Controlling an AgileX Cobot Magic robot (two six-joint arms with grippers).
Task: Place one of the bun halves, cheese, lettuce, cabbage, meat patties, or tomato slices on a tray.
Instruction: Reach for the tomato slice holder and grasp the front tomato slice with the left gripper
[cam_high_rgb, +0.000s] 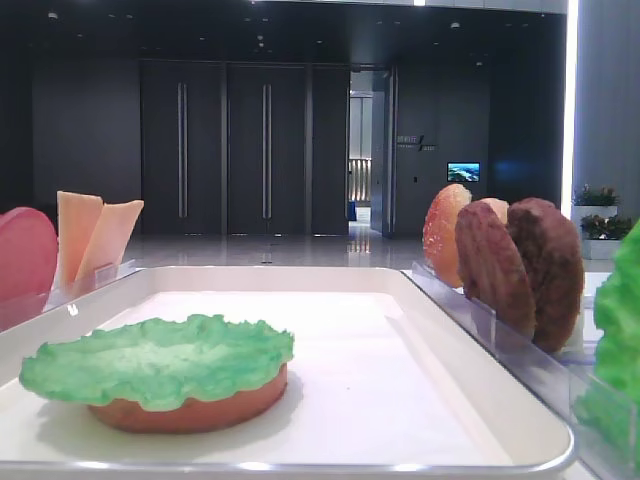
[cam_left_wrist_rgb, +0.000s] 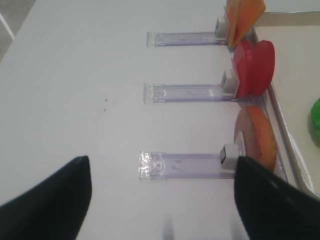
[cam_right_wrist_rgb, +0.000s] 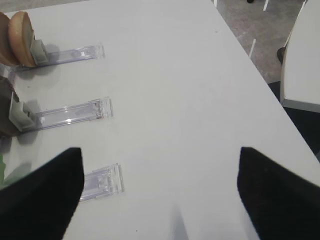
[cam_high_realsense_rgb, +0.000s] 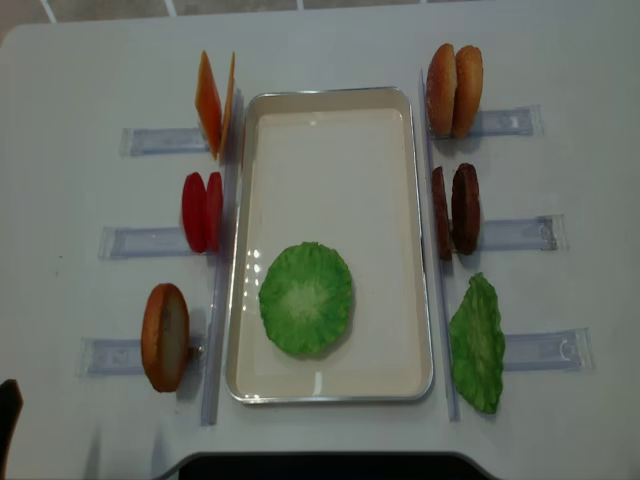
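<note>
While a lettuce leaf (cam_high_realsense_rgb: 305, 298) is lying flat on a bun half (cam_high_rgb: 190, 410) in the near part of the tray (cam_high_realsense_rgb: 330, 115), both claws are hanging over bare table well off to the sides of it. The left gripper (cam_left_wrist_rgb: 162, 200) is standing with its jaws spread wide and gripping nothing; just ahead of it a clear rack (cam_left_wrist_rgb: 180, 165) is holding an upright bun half (cam_left_wrist_rgb: 256, 137), with the tomato slices (cam_left_wrist_rgb: 255, 67) and the cheese (cam_left_wrist_rgb: 243, 15) standing in the racks beyond, all beside the tray's left rim. The right gripper (cam_right_wrist_rgb: 160, 195) is likewise gaping with nothing between its fingers; the bun halves (cam_right_wrist_rgb: 20, 32) are standing far ahead to its left, and the meat patties (cam_high_realsense_rgb: 455, 210) are sitting by the tray's right rim.
</note>
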